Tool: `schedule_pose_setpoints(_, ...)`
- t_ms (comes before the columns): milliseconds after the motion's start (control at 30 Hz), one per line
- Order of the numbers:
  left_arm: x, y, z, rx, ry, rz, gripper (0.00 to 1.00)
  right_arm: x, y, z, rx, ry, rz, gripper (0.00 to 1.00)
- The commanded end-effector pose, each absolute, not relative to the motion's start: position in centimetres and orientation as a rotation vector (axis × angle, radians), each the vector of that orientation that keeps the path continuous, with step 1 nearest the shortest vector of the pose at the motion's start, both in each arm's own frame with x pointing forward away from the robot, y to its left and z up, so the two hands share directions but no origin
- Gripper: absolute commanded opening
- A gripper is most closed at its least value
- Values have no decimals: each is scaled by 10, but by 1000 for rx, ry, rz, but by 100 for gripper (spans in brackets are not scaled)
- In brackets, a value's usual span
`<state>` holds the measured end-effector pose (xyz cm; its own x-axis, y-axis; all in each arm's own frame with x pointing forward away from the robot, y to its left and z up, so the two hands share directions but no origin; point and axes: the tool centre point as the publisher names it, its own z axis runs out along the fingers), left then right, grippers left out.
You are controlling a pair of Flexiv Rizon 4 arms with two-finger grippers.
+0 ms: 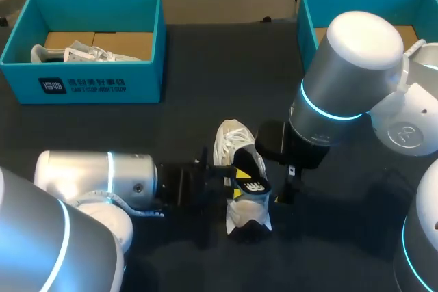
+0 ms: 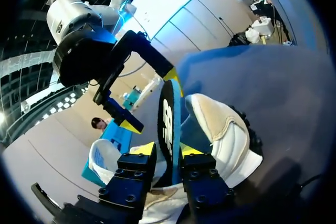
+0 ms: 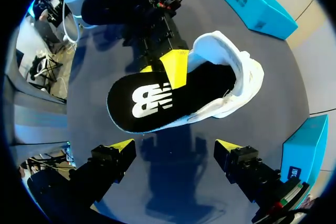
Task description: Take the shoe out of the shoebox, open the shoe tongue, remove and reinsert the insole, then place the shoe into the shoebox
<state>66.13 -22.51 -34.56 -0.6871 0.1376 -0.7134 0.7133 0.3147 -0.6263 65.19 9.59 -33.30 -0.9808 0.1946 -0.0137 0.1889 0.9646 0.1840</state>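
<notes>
The insole step is in hand. The left claw (image 2: 169, 149) is closed on the insole (image 3: 149, 98), its yellow tips pinching the thin edge from both sides. The front of the insole sits inside the shoe (image 3: 239, 74) and the heel end sticks out past the collar. I cannot tell whether it is coming out or going back in. Either way, the next move likely calls for a steady slide along the shoe's length, with something keeping the shoe from dragging. The right claw (image 3: 176, 148) hangs wide open near the shoe, holding nothing. The shoe lies on the dark counter (image 1: 205, 87) between the two arms, well apart from the teal shoebox (image 1: 82, 83). It is white and soft-looking with a dark lining; the insole is black with a white logo and a blue rim
</notes>
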Motion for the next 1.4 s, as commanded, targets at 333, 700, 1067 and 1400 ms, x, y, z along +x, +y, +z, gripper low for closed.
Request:
schedule_pose_setpoints(333, 639, -223, -332, 787, 2020, -1424, 18, 651, 96, -334, 302, 3080, 283, 100)
schedule_pose_setpoints(700, 646, -227, -342, 819, 1996, -1372, 0, 651, 96, -334, 302, 3080, 283, 100)
schedule_pose_setpoints(1067, 672, -229, -352, 795, 2027, -1299, 0, 651, 96, -334, 302, 3080, 283, 100)
schedule_pose_setpoints(1400, 673, -227, -351, 791, 2048, -1321, 0, 651, 96, -334, 302, 3080, 283, 100)
